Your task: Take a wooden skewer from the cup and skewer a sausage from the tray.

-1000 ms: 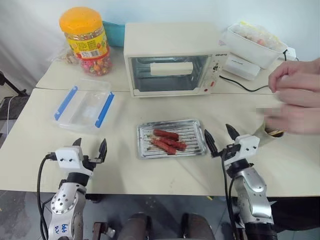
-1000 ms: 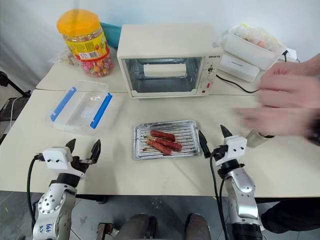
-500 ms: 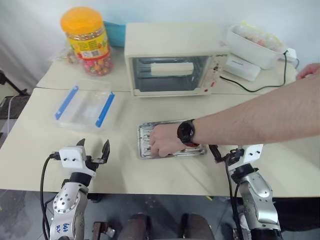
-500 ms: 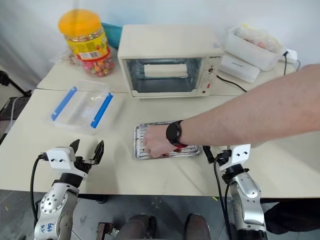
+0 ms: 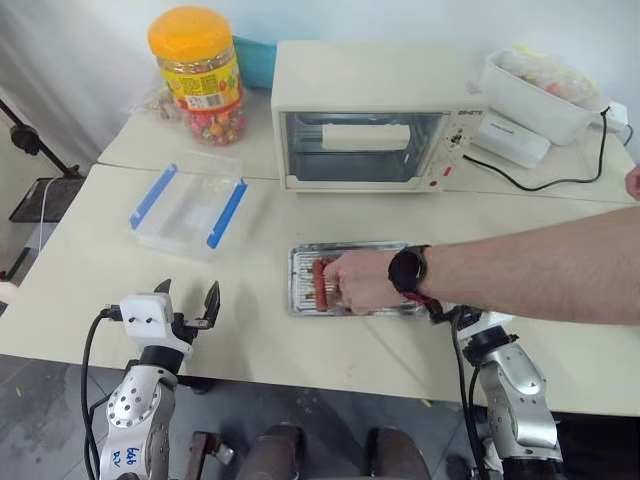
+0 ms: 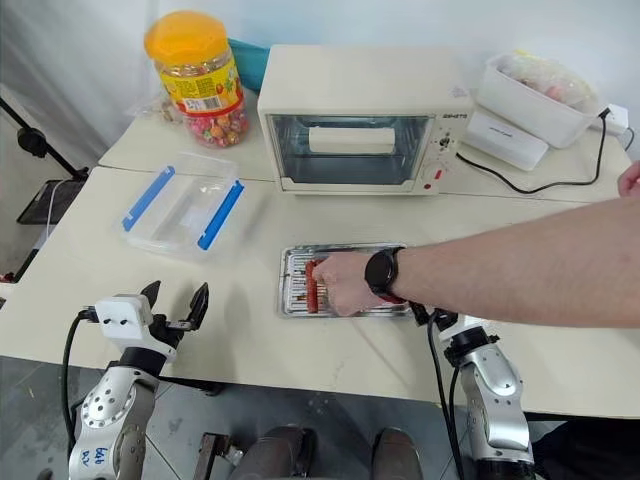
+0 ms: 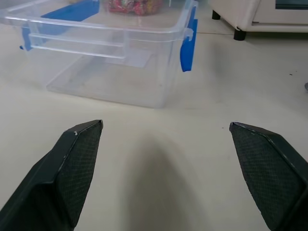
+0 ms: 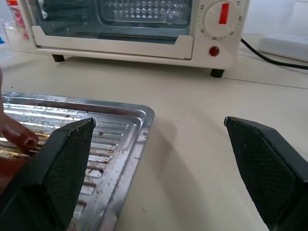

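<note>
The silver tray lies in the middle of the table, in front of the oven. A person's hand rests in it, fingers on a red sausage at its left end. The forearm, with a black watch, reaches in from the right. My right gripper sits just right of the tray, partly under that arm, and is open; its wrist view shows the tray's corner. Near the table's front left, my left gripper stands open and holds nothing. The cup and the skewers are hidden.
A cream toaster oven stands behind the tray. A clear plastic box with blue clips lies ahead of the left gripper. An orange-lidded candy jar is at the back left. A white container and a black cable are at the back right.
The person's hand left the right side of the table, reached onto the tray and now holds the sausages at its left end. The camera shifted. Both grippers stay open in place.
</note>
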